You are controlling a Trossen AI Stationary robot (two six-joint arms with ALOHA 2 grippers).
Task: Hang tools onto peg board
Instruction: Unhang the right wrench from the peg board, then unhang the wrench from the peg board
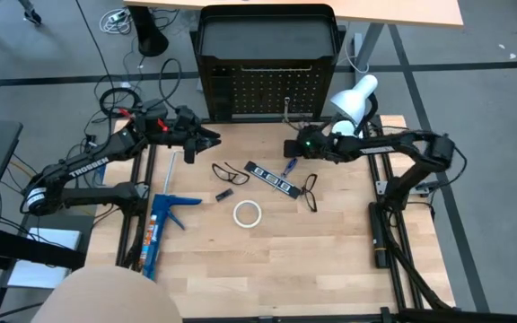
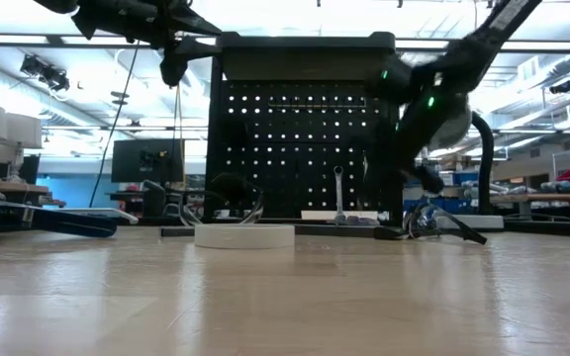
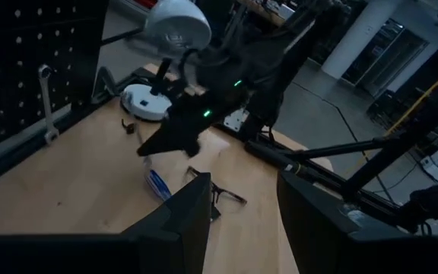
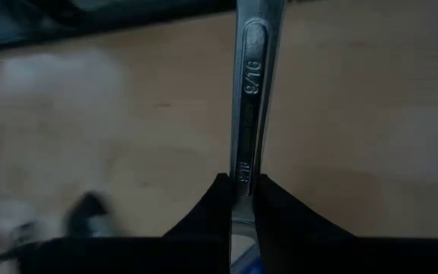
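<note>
The black peg board [image 1: 258,85] stands upright at the table's far edge. One silver wrench [image 2: 337,193] stands against its face; it also shows in the left wrist view [image 3: 46,103]. My right gripper [image 1: 288,146] is in front of the board's right part, shut on a second silver wrench [image 4: 253,84] marked 9/16. My left gripper [image 1: 212,137] is open and empty, high above the table by the board's left part. The white tape ring [image 1: 247,213], the black strip with white marks [image 1: 270,178], two pairs of black glasses and the blue-handled screwdriver [image 1: 289,167] lie on the table. My right gripper pinches the wrench's flat shank [image 4: 243,164] between its two fingers. The wrench runs straight on from the fingertips, along the fingers, over the wooden table top. Its near end is hidden between the fingers.
A white desk lamp [image 1: 353,103] stands at the board's right, close behind my right arm. A blue caulking gun [image 1: 160,224] lies at the table's left edge. One pair of black glasses [image 1: 189,154] lies below my left gripper. A small black piece [image 1: 223,194] lies near the tape ring.
</note>
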